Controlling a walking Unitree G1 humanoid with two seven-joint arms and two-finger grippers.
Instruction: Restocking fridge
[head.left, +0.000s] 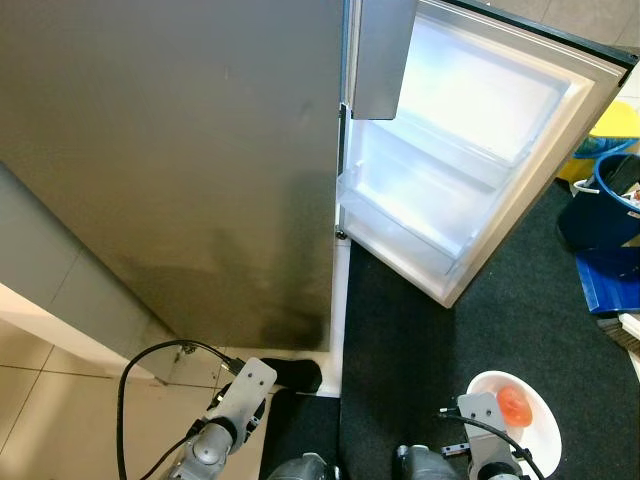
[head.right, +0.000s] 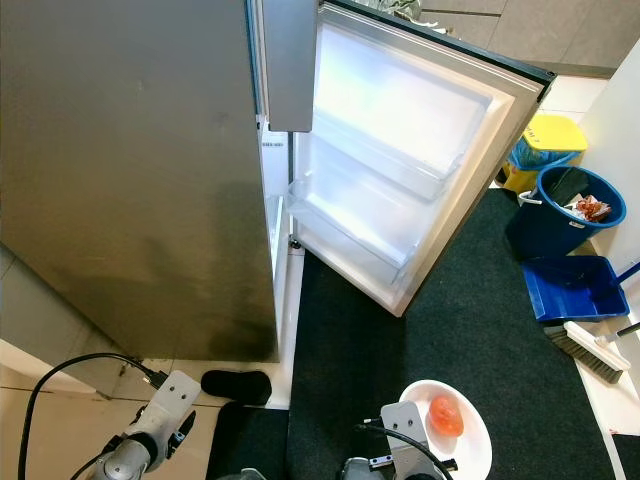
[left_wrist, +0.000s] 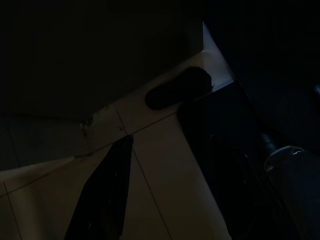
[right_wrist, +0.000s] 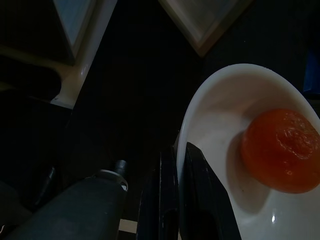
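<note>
The fridge (head.left: 200, 150) stands before me, its grey steel side facing me. Its door (head.right: 400, 150) is swung wide open and the white door shelves (head.right: 345, 235) are bare. Low on my right, my right gripper (right_wrist: 181, 152) is shut on the rim of a white plate (right_wrist: 225, 100) that carries an orange fruit (right_wrist: 280, 150). Plate (head.left: 538, 432) and fruit (head.left: 513, 405) hang above the dark carpet. My left arm (head.left: 238, 398) hangs idle over the tiled floor, with one dark finger (left_wrist: 105, 195) visible in the dim left wrist view.
A dark carpet (head.right: 400, 340) runs in front of the open door. To the right stand a blue bucket (head.right: 563, 210), a yellow bin (head.right: 545, 140), a blue dustpan (head.right: 575, 288) and a brush (head.right: 590, 350). A black slipper (head.right: 236, 385) lies by the fridge's foot.
</note>
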